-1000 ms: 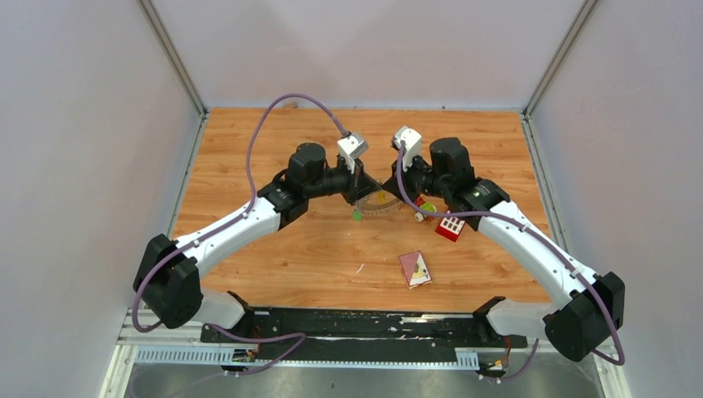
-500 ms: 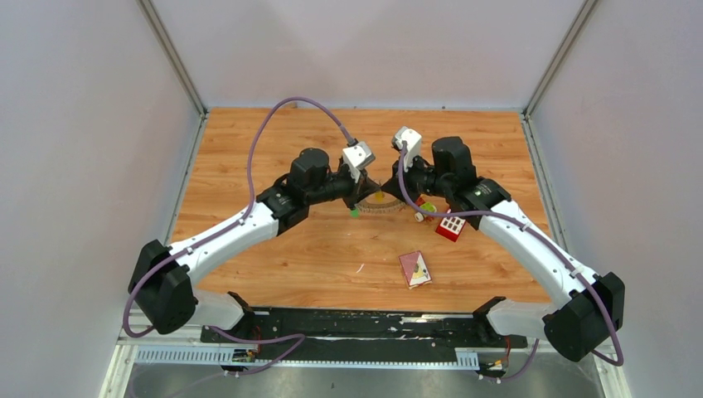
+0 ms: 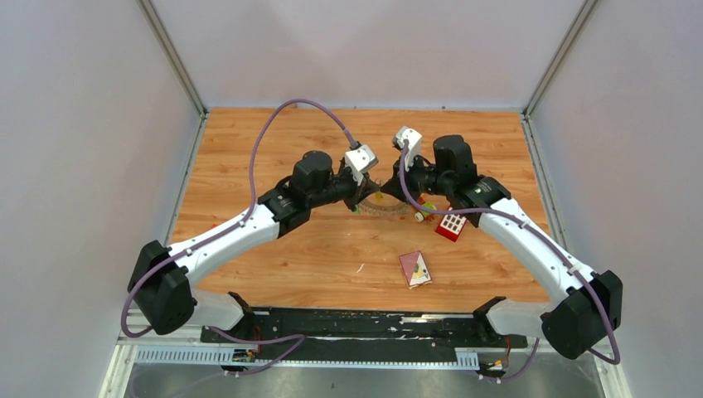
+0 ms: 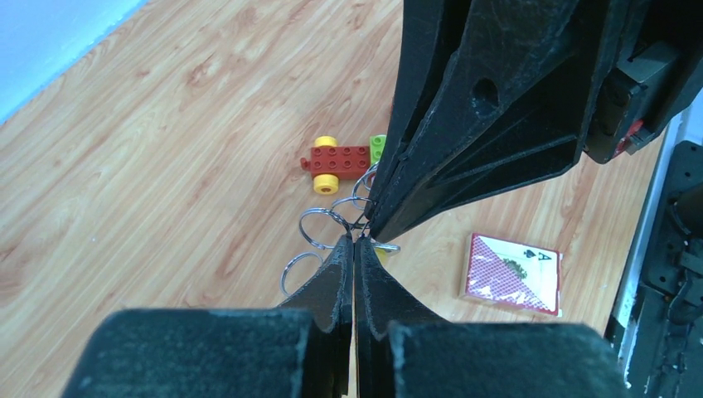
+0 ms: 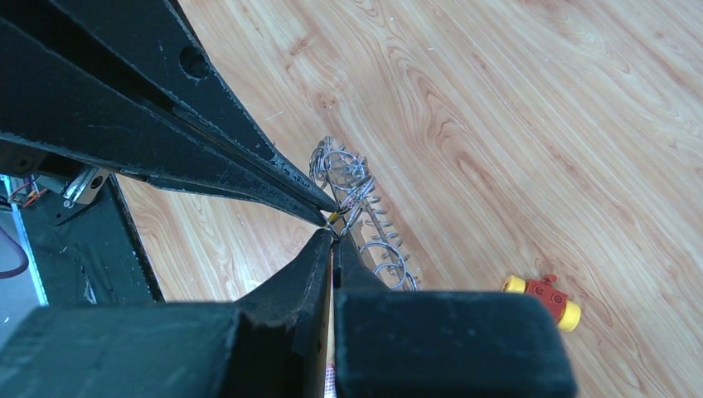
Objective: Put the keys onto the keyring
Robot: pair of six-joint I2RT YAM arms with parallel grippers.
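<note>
Pressing tight together, the left fingers (image 4: 355,249) show no gap between them. Their tips meet the tips of the right fingers (image 5: 332,242), which are shut tight too. Both pairs of tips come together right at the keyring (image 5: 358,214), a spiky silver ring of wire loops. I cannot tell if either pair pinches a thin wire of it, or if the ring lies flat. A tiny yellow bit (image 5: 333,218) sits just where the tips meet. It is too small to say what it is.

From above, the keyring sits near the middle of the desk (image 3: 273,141), a little toward 12 o'clock. The left fingers reach it from 9 o'clock and the right fingers from 3 o'clock.

Just beside the keyring, at its 3 o'clock, is a toy car (image 4: 338,157). It is red with yellow wheels and a green piece. Near the toy car, at 4 o'clock from the keyring, is a red block (image 3: 450,225) with white buttons. A red card pack (image 4: 514,274) with an ace on it lies by itself at 5 o'clock, closer to the arm bases. I cannot tell what is inside the pack.
</note>
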